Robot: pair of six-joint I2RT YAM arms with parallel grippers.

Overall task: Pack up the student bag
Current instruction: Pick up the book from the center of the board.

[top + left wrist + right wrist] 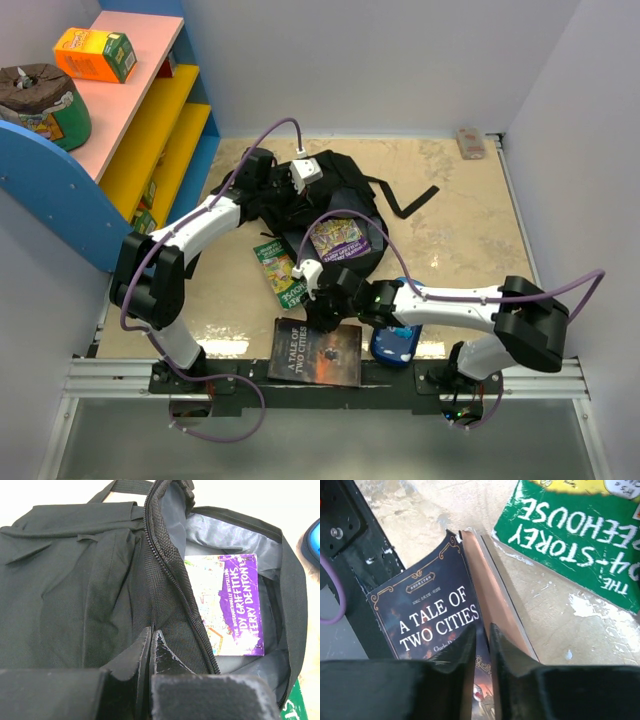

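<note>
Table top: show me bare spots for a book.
Widest bare patch: far right, between the backpack and the right wall. Smaller one: left, between the left arm and the green book. Crowded near-centre: green book, A Tale of Two Cities, pencil case, right arm.

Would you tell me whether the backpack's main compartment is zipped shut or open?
Open: the student bag gapes unzipped, a purple book showing inside.
</note>
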